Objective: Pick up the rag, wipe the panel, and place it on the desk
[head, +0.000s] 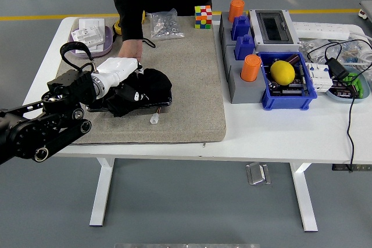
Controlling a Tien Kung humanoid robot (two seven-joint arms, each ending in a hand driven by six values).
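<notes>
On the panel [160, 98], the left robot hand [119, 71] lies flat, pressing the black rag [142, 85].

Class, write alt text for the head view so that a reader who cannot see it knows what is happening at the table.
A robot's left hand, white and reaching in from the left, presses a black rag onto a dark panel lying on a grey mat on a white table. A person's hand rests on the mat just behind it. Parts bins, a lemon and cables sit to the right.

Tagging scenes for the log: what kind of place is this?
Probably a robotics lab or workshop bench: a white table on a grey floor with a yellow line, holding a breaker box, a power strip and a blue parts bin.
</notes>
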